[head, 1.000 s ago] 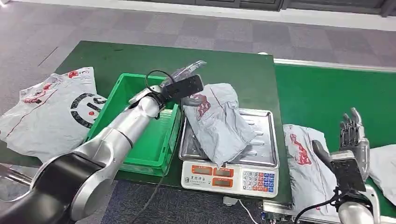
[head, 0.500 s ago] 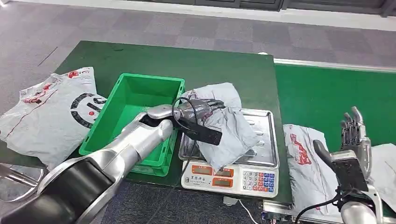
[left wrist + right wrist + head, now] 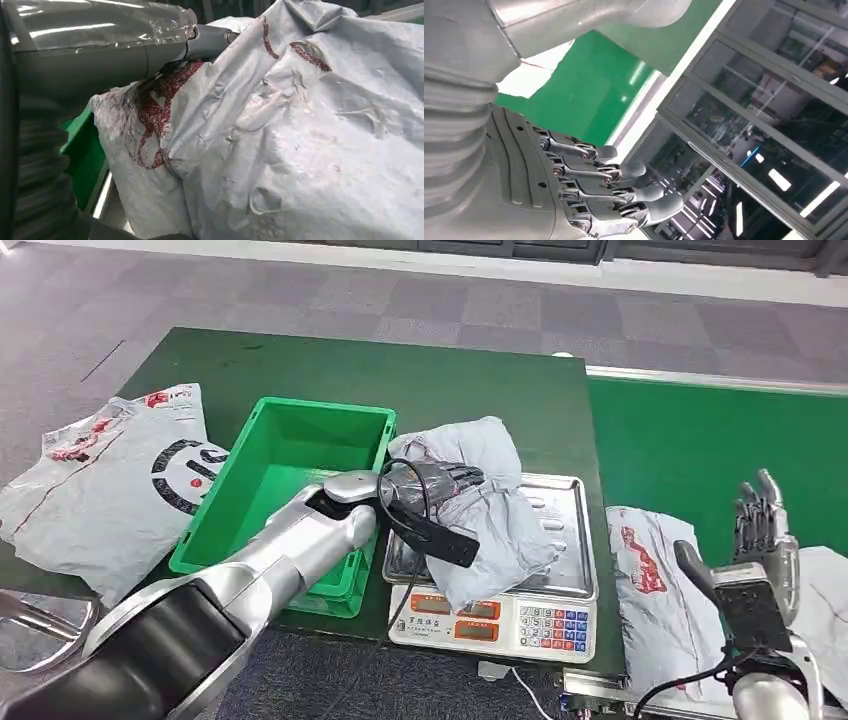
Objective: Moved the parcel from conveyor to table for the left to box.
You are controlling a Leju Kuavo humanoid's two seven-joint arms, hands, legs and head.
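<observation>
A crumpled grey parcel [image 3: 495, 525] with red print lies on the steel tray of a scale [image 3: 560, 580]. My left arm reaches across the green box [image 3: 285, 465], and my left hand [image 3: 445, 480] rests on the parcel's top with its fingers stretched over it. In the left wrist view the film-wrapped thumb [image 3: 110, 50] lies along the parcel [image 3: 300, 150]. My right hand [image 3: 762, 530] stands upright and open over the green conveyor [image 3: 700, 440], holding nothing; its fingers [image 3: 589, 190] are straight and close together.
The green box stands open beside the scale on the green table [image 3: 300, 365]. A large grey parcel [image 3: 100, 480] covers the table's left end. Two more parcels [image 3: 650, 580] [image 3: 825, 600] lie on the conveyor by my right hand.
My left hand swung from above the box's far corner down onto the parcel on the scale, and now presses a little further into it. The right hand has barely moved.
</observation>
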